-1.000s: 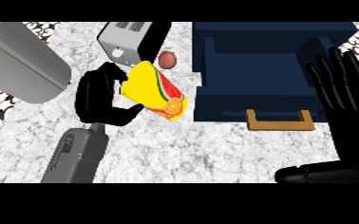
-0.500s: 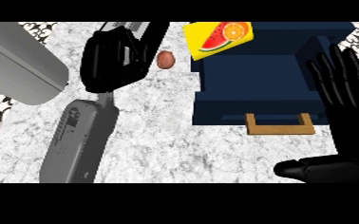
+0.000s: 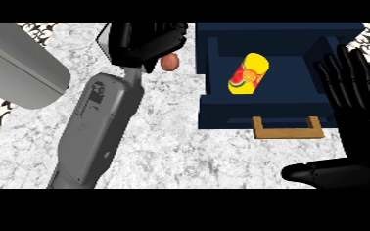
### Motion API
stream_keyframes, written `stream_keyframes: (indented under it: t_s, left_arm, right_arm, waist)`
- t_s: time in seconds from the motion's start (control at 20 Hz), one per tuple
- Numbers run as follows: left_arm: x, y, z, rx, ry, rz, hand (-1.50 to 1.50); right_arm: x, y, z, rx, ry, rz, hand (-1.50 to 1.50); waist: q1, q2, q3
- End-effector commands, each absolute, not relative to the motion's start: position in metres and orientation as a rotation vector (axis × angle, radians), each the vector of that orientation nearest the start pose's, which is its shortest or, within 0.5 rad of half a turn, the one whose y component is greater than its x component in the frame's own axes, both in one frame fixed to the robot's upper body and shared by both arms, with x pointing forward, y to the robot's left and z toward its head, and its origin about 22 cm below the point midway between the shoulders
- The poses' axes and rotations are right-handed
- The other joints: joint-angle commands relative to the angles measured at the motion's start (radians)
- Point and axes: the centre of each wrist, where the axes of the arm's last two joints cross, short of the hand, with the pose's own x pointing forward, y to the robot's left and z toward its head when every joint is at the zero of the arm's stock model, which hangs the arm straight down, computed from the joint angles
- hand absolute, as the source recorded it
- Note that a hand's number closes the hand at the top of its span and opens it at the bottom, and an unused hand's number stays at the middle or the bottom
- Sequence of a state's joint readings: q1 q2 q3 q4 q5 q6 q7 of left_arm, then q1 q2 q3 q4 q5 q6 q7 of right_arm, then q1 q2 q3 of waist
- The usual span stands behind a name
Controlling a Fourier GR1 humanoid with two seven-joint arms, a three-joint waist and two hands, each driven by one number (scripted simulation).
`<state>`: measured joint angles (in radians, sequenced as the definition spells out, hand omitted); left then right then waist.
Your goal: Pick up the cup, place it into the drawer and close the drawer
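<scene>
At 3 to 4 o'clock, the robot's right hand (image 3: pixel 345 122) rests open, fingers straight and pointing up the counter's right edge, thumb stretched across the bottom. Just beside it, at about 4 o'clock from centre, sits the single wooden handle (image 3: pixel 287 127) of one dark blue drawer (image 3: pixel 217 115), pulled open. Inside the drawer lies the one yellow cup (image 3: pixel 248 74), printed with fruit, tipped on its side and touched by neither hand; it lies to the upper left of the right hand and well to the right of the left. At 11 o'clock the grey left forearm (image 3: pixel 98 127) runs up the marbled counter (image 3: pixel 188 156) to the left hand (image 3: pixel 145 41), fingers curled and holding nothing. One small brown egg-shaped object (image 3: pixel 171 62) rests just beside those fingers. A grey appliance (image 3: pixel 29 76) fills the 9 o'clock edge.
</scene>
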<state>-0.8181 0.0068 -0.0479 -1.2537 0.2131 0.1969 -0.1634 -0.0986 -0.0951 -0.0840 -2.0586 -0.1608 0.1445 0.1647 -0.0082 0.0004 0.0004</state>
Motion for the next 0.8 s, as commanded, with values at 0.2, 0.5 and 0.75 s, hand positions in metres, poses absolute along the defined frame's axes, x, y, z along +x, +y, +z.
stream_keyframes:
  t_s: [0.2,0.5,0.75]
  left_arm:
    - [0.403,0.067,0.2,-0.29,-2.034,-0.098,1.5]
    - [0.418,0.053,0.166,-0.255,-2.008,-0.079,1.5]
    - [0.426,0.032,0.176,-0.197,-2.006,-0.107,1.5]
  right_arm:
    - [0.224,-0.26,0.13,0.143,-1.992,0.145,-1.5]
    - [0.225,-0.258,0.128,0.144,-1.984,0.14,-1.5]
    - [0.222,-0.249,0.141,0.116,-1.997,0.14,-1.5]
  waist:
    - [-0.006,0.001,0.0]
    - [-0.018,0.004,0.0]
    - [-0.027,0.006,0.0]
